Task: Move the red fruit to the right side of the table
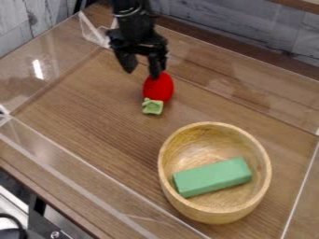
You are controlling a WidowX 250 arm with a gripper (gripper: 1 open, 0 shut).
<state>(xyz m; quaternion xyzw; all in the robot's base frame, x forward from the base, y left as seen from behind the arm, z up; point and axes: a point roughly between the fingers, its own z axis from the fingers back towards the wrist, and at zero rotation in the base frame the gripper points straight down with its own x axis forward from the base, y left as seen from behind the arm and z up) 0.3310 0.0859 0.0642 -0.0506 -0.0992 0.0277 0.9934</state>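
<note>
The red fruit point(157, 91), a small matte strawberry with a light green cap pointing toward the front, lies on the brown wood-grain table point(88, 121) near its middle. My black gripper point(141, 66) hangs just above and behind the fruit's top, its two fingers spread open and pointing down, with nothing between them. One fingertip overlaps the fruit's upper edge in the view; I cannot tell whether it touches.
A round light wooden bowl point(214, 142) holding a green rectangular block point(212, 176) stands at the front right. Low clear acrylic walls point(37, 65) border the tabletop on all sides.
</note>
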